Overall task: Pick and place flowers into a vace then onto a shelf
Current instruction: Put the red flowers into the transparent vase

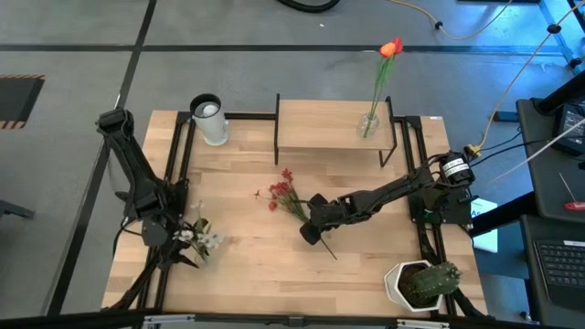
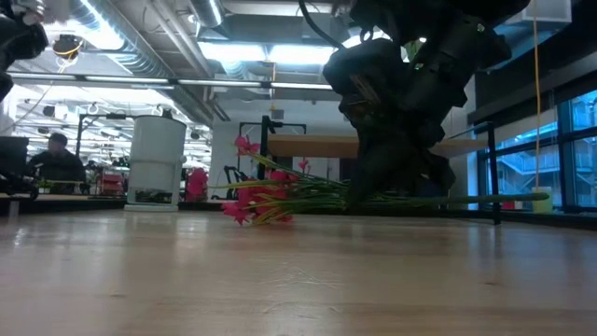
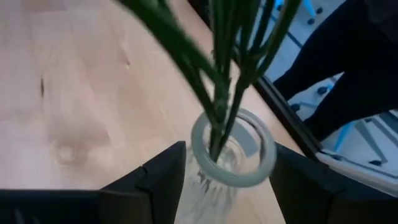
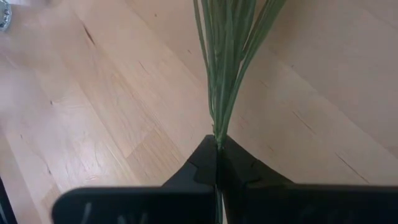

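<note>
A red blossom sprig [image 1: 281, 194] lies on the wooden tabletop in the middle, with its blossoms toward the far left; it also shows in the low view [image 2: 256, 201]. My right gripper [image 1: 315, 227] is shut on its green stems. My left gripper [image 1: 186, 239] is near the table's left edge, part open around a small glass vase [image 3: 233, 152] that holds white blossom sprigs [image 1: 205, 238]. The shelf [image 1: 320, 128] stands at the far middle. On it is a glass vase [image 1: 369, 124] holding an orange tulip [image 1: 391, 47]. My left gripper has the glass vase's body just below its rim [image 3: 194, 163] between its two open fingers, one on each side. The vase stands upright with green stems rising from its mouth. Whether its base is on the table does not show. My right gripper pinches the sprig's bundled green stems [image 4: 217, 138] between its two shut fingers, partway along their length. The fingers slant down from the table's right side and lie across the stems. The blossoms [image 2: 244, 211] and the stem's free end [image 2: 508, 198] lie low at the tabletop.
A white cup-like vase [image 1: 210, 119] stands at the far left next to the shelf. A green cactus in a white pot [image 1: 422, 283] stands at the near right corner. Black frame rails [image 1: 174, 164] run along the table's left and right sides. A person [image 2: 58, 159] sits in the room beyond the table.
</note>
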Robot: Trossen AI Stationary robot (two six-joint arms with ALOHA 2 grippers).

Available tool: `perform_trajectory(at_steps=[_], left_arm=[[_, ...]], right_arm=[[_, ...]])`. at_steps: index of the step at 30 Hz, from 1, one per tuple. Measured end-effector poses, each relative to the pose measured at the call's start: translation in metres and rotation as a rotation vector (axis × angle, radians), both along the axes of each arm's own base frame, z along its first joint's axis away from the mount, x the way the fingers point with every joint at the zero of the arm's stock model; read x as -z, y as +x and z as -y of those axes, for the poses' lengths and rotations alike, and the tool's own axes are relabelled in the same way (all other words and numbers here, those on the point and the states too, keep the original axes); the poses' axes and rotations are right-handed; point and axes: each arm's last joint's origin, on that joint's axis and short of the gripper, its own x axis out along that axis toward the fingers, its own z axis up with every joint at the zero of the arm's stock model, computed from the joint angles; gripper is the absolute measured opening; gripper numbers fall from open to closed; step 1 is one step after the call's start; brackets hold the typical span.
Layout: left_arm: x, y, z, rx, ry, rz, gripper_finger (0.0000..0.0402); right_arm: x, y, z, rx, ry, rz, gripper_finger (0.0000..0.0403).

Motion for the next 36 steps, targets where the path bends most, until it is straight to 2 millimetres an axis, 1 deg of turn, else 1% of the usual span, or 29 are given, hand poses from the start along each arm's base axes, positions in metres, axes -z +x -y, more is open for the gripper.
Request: perform_trajectory(at_steps=[4,8,12,17,19,22,26,28,32,36], left_arm=[[0.005,0.003,0.004,-0.048,0.021,-0.006,0.0211],[0.009,0.007,0.008,-0.081,0.043,0.018,0.0196],[0.012,0.009,0.012,-0.075,0.054,0.028,0.0162],[0.01,0.011,0.014,-0.081,0.03,0.05,0.0112],[0.008,0.012,0.015,-0.102,0.023,0.085,0.0111],[0.002,0.015,0.015,-0.177,-0.006,0.16,0.0111],[-0.003,0.023,0.01,-0.325,0.033,0.259,0.0111],[-0.004,0.029,0.005,-0.394,0.081,0.298,0.0111],[-0.006,0.045,-0.009,-0.525,0.149,0.343,0.0111],[-0.011,0.063,-0.027,-0.594,0.233,0.39,0.0111]], right_arm=[[0.0,0.0,0.0,0.0,0.0,0.0,0.0005],[0.0,0.0,0.0,0.0,0.0,0.0,0.0005],[0.0,0.0,0.0,0.0,-0.001,0.0,0.0005],[0.0,0.0,0.0,0.005,0.001,-0.006,0.0005],[0.001,-0.002,0.001,0.023,0.002,-0.021,0.0005],[0.003,-0.004,0.001,0.027,-0.005,-0.046,0.0003],[0.005,-0.007,0.005,0.071,-0.013,-0.089,0.0002],[0.006,-0.009,0.01,0.11,-0.035,-0.113,0.0002],[0.006,-0.008,0.017,0.15,-0.062,-0.114,0.0002],[0.006,-0.006,0.026,0.221,-0.081,-0.099,0.0002]])
